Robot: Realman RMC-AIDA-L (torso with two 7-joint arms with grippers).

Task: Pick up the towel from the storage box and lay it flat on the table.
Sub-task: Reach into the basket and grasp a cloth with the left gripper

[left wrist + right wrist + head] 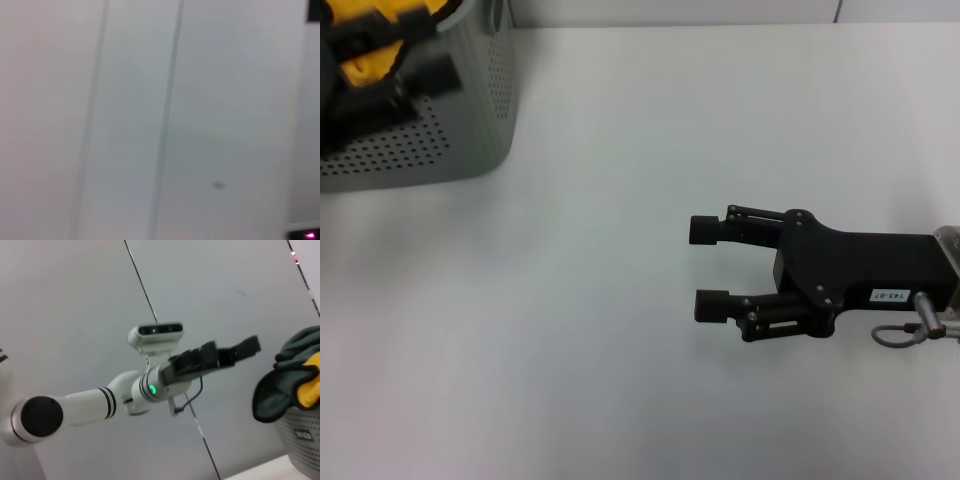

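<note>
The storage box (pixel 470 120), a light grey perforated bin, stands at the table's far left corner. The towel (pixel 365 65) lies bunched inside it, with yellow and dark green-grey folds heaped over the rim in the right wrist view (pixel 285 375). My left gripper (pixel 445 50) hovers above the box, open, and does not touch the towel; the right wrist view shows it (pixel 235 352) beside and a little above the heap. My right gripper (pixel 705 268) is held high over the white table (pixel 620 250) at the right, open and empty. The left wrist view shows only a pale wall.
The box (pixel 300 435) takes up the far left corner. A grey cable loop (pixel 895 335) hangs at my right wrist. Bare tabletop stretches between the box and my right gripper, and across the front.
</note>
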